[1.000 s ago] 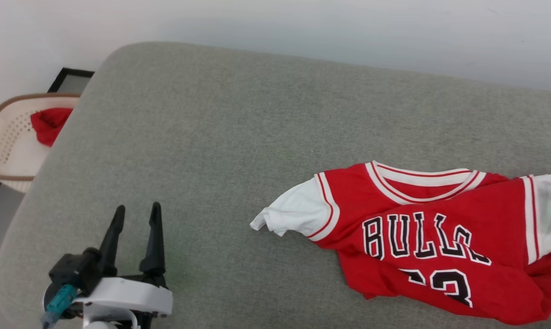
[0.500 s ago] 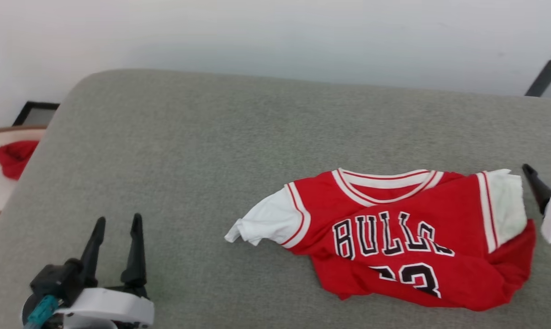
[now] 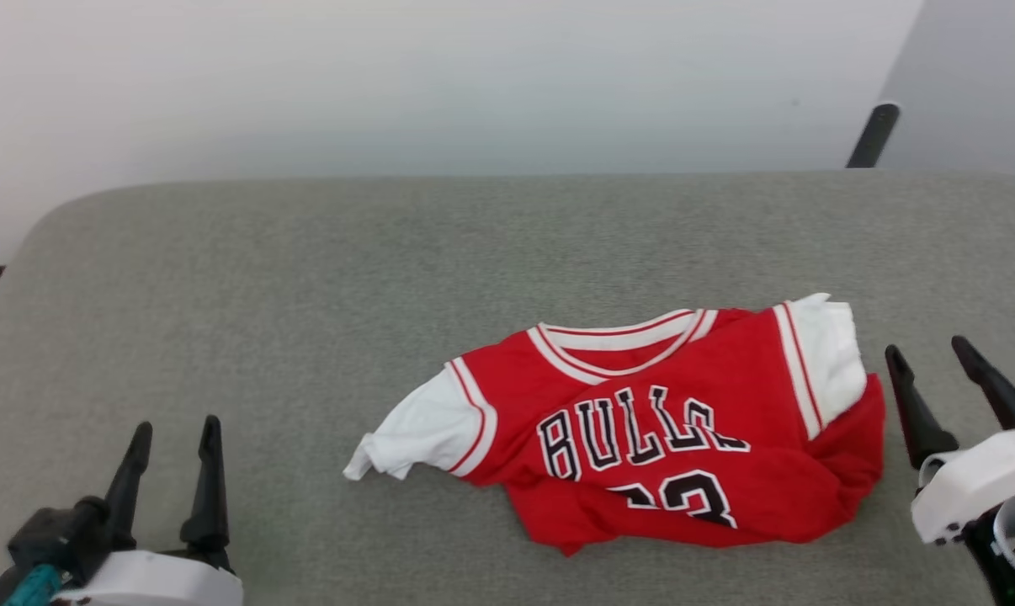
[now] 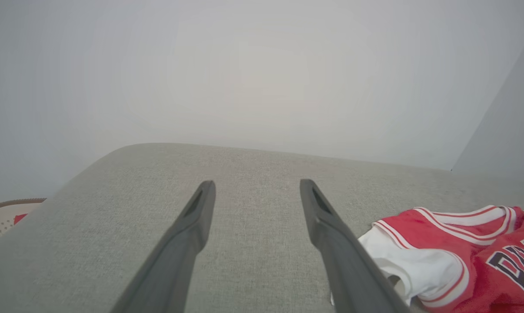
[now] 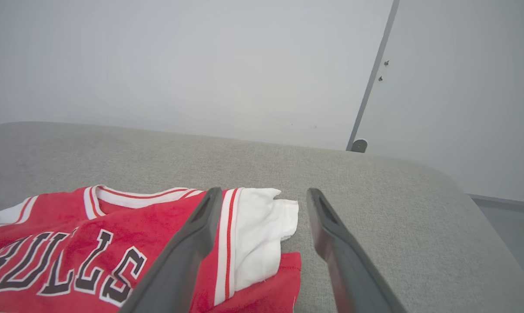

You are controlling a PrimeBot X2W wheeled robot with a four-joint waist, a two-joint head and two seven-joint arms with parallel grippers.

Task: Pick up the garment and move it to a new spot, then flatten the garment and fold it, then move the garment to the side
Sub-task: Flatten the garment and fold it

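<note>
Garment [image 3: 667,438] first: your red jersey lies crumpled on the grey cushion [image 3: 305,278], right of centre in the head view. Its lettered front faces up, its bottom part is bunched and folded over itself, and nothing is holding it.

The left pincer [image 3: 177,425] has its fingers spread apart with nothing between them. It sits well apart from the cloth, and the nearest part to it is the white sleeve [image 3: 415,429]. The right pincer [image 3: 927,347] is likewise spread and empty, just beside the other white sleeve [image 3: 827,353]. In the right wrist view that sleeve shows between the fingers, but they are not touching it as far as you can tell.

My judgement is that the right pincer has just drawn up and away from the jersey, and these are the things to watch:

- **Layers:** the garment is doubled up near the right pincer, so a shallow pinch may catch only the top layer. The rest would then drag and twist as you lift.
- **Soft surface:** the cushion gives, so if you press down too far the fingers may nip its cover along with the sleeve.
- **Uneven lift:** the left pincer has much farther to travel. If you lift with the right one alone, the jersey will likely hang lopsided and land more tangled, which makes flattening harder.
- **Loose sleeve:** a sleeve gripped only at its edge could slip free.
</note>
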